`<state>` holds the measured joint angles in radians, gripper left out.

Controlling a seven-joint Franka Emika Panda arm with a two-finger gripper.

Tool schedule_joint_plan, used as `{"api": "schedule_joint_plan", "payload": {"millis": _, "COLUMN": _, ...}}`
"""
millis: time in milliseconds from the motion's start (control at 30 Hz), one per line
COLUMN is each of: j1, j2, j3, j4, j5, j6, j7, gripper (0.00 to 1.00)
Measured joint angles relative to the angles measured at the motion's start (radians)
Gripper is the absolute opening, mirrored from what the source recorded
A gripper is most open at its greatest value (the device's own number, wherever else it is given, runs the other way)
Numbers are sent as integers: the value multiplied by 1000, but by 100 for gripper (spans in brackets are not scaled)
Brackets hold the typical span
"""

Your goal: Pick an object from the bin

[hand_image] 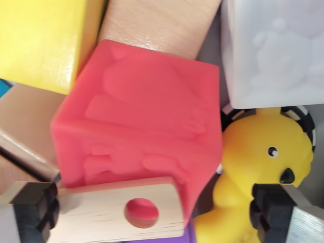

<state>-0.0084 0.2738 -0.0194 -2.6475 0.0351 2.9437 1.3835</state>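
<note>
1. Leftmost, at the bottom corner of the wrist view, one black ribbed finger pad (35, 210) of the hand (154, 210) shows; it sits just beside the end of a pale wooden block.
2. Above it, a tan wooden block (25, 134) lies tilted along the left edge, and a yellow block (43, 40) fills the top left corner.
3. Next, the pale wooden block with a round hole (114, 212) lies across the bottom; red shows through the hole.
4. Centre frame, a red cube (142, 116) with raised animal shapes on its faces sits tilted among the other toys, directly above the gap between the fingers and touching the pale block in front of it.
5. Behind the cube, a light wooden piece (159, 25) leans toward the top edge.
6. Further right, a white cube (276, 50) with a faint embossed figure fills the top right corner.
7. Below it, a yellow rubber duck-like toy (258, 152) with a black eye rests just beside the red cube.
8. Rightmost, the other finger pad (271, 210) overlaps the yellow toy's lower body.
9. The hand is spread wide, with nothing pinched between its pads.
</note>
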Motion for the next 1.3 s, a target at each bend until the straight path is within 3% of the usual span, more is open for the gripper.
{"api": "schedule_joint_plan", "payload": {"millis": 200, "j1": 2, "j2": 4, "j3": 7, "j4": 8, "j5": 0, "j6": 3, "j7": 1, "gripper": 0}}
{"api": "schedule_joint_plan", "payload": {"millis": 733, "j1": -5, "j2": 1, "j3": 0, "j4": 5, "j5": 1, "j6": 3, "j7": 1, "gripper": 0}}
{"api": "schedule_joint_plan", "payload": {"millis": 1300, "j1": -2, "j2": -52, "j3": -6, "j4": -3, "j5": 0, "j6": -39, "j7": 3, "gripper": 0}}
